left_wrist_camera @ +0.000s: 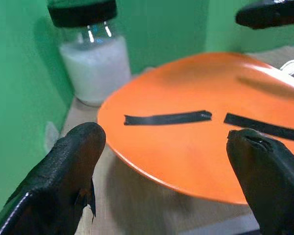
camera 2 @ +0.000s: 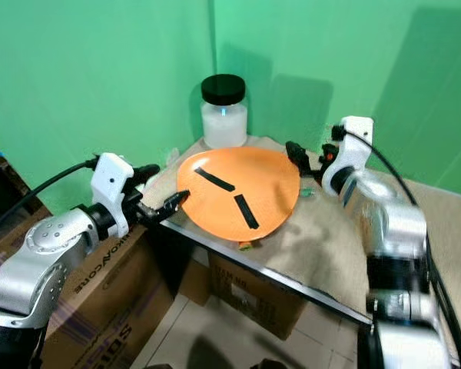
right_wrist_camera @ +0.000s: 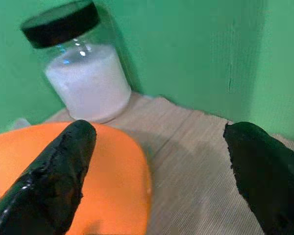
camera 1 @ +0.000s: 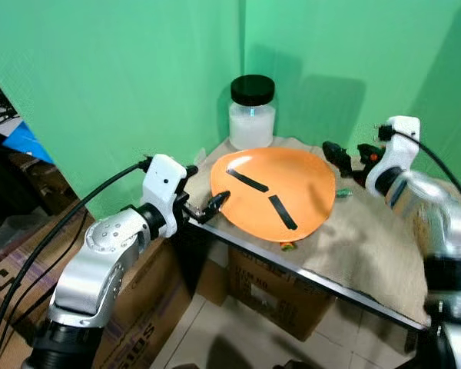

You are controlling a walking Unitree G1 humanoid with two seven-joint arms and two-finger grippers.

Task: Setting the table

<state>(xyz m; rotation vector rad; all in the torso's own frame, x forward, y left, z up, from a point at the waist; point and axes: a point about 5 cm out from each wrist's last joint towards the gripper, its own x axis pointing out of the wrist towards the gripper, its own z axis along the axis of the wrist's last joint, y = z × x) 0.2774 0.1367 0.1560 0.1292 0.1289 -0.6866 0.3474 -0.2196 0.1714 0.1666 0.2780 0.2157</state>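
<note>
An orange plate point(camera 1: 273, 192) with two black tape strips lies on the beige cloth of a small table point(camera 1: 369, 238), its near edge close to the table's front. My left gripper point(camera 1: 212, 204) is open at the plate's left rim, its two black fingers point(left_wrist_camera: 68, 166) spread wide in front of the plate point(left_wrist_camera: 196, 142). My right gripper point(camera 1: 339, 157) is open at the plate's far right rim.
A glass jar point(camera 1: 252, 111) of white powder with a black lid stands in the back corner against green walls. Cardboard boxes point(camera 1: 284, 296) sit under the table and to the left on the tiled floor. A small green scrap point(camera 1: 343, 192) lies by the plate.
</note>
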